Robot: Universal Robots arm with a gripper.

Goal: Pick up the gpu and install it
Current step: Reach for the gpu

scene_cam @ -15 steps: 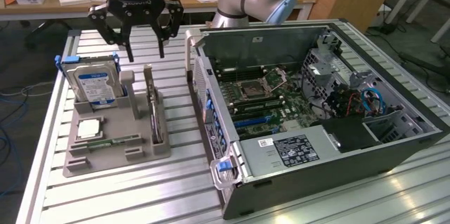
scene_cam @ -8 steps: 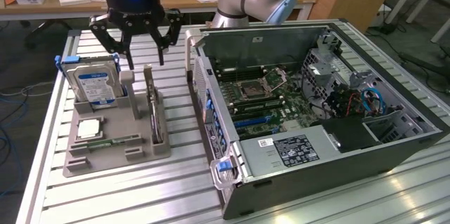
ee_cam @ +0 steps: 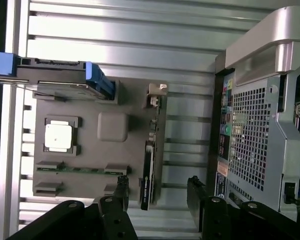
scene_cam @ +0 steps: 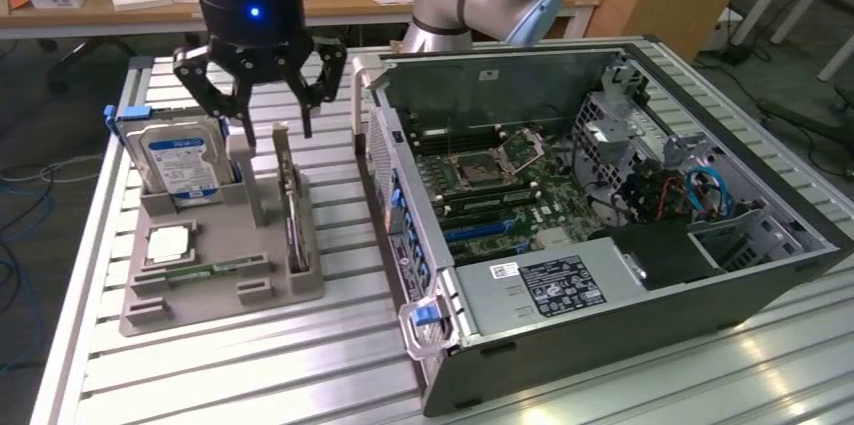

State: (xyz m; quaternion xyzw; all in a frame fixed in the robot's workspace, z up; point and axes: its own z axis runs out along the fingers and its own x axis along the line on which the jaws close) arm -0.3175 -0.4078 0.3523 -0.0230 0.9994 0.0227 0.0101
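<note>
The gpu (scene_cam: 286, 195) is a thin dark card standing on edge in a slot of the grey holder (scene_cam: 274, 290), its silvery bracket at the far end. My gripper (scene_cam: 276, 133) hangs open above the card's middle, one finger on each side, touching nothing. In the wrist view the gpu (ee_cam: 148, 167) runs lengthwise between the two black fingers (ee_cam: 121, 189), nearer to that one than to the other. The open computer case (scene_cam: 587, 195) lies to the exterior view's right, its motherboard with blue slots (scene_cam: 478, 231) exposed.
The holder (ee_cam: 112, 126) also carries a silver hard drive (scene_cam: 180, 160) with a blue-white label, a square processor (scene_cam: 170, 242) and a narrow green memory stick (scene_cam: 214, 270). All rests on a ribbed aluminium table (scene_cam: 267, 375). The case wall (ee_cam: 250, 135) stands close beside the holder.
</note>
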